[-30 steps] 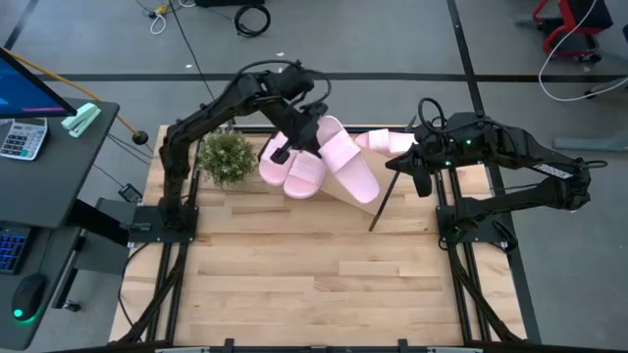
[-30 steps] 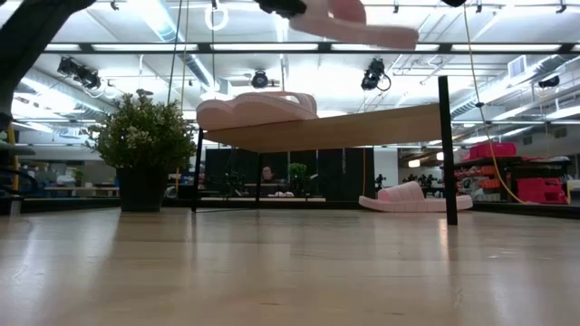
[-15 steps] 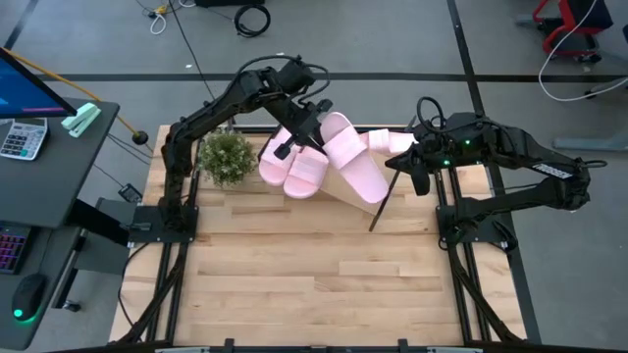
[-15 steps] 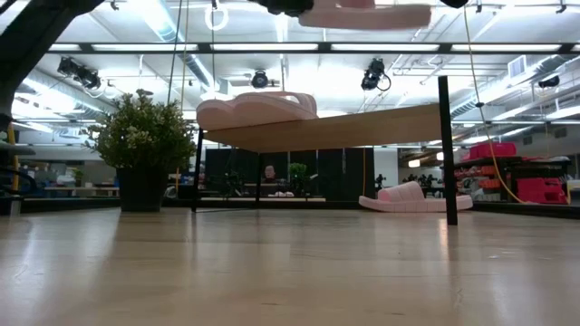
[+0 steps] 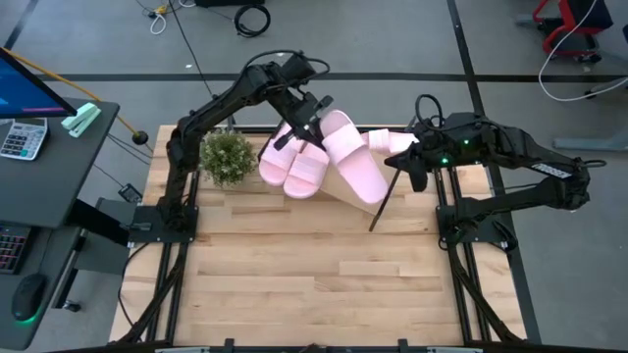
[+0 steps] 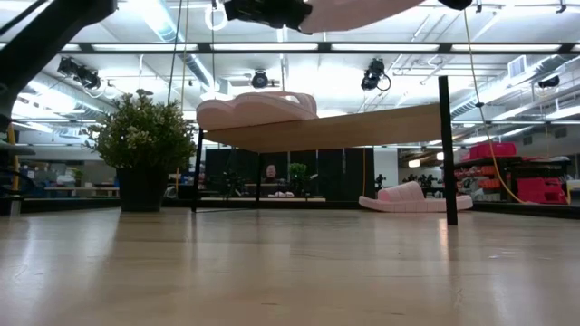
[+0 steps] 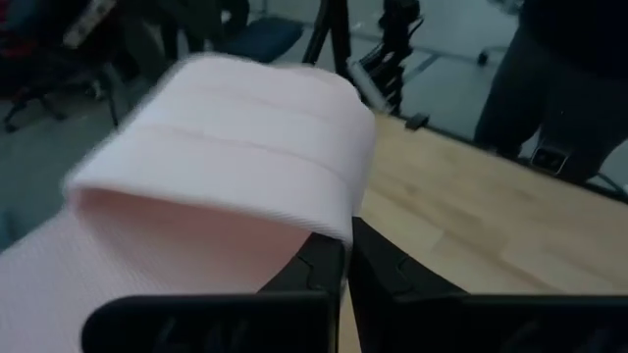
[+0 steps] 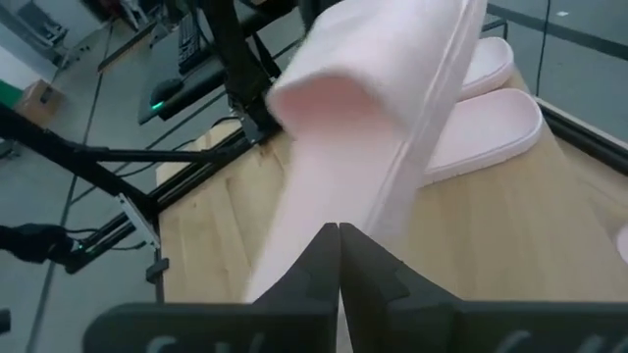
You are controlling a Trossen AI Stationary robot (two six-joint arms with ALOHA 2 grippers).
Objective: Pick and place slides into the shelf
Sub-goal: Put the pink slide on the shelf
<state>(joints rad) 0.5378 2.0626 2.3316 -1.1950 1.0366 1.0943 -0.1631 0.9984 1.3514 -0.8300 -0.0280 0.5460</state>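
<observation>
Two pink slides [image 5: 292,167] lie side by side, soles down, on the left part of the slanted wooden shelf [image 6: 362,127]. My left gripper [image 5: 312,116] is shut on a third slide [image 5: 351,162], which hangs above the shelf's middle and shows at the top of the low view [image 6: 362,11]. My right gripper [image 5: 404,147] is shut on nothing; a fourth slide [image 5: 381,140] lies on the tabletop behind the shelf's right part. My left gripper pinches the edge of the slide's wide strap [image 7: 339,211] between its two fingers, coming slanting down from the table's far left. The slide is lifted clear of the shelf and tilted. My right gripper is empty, its fingers closed together above the table, coming from the table's right, slanting down. The fourth slide rests on the tabletop, not held.
A potted plant [image 5: 228,157] stands left of the shelf. The shelf rests on thin black legs [image 6: 447,149], one at its near right corner [image 5: 381,204]. The near half of the tabletop [image 5: 314,284] is bare wood. A person [image 7: 569,88] stands beyond the table.
My left gripper has moved a little toward the table's far right and rolled its wrist. Its slide has tipped with it: in the low view, the right end has gone from hanging low, through level, to pointing up.
</observation>
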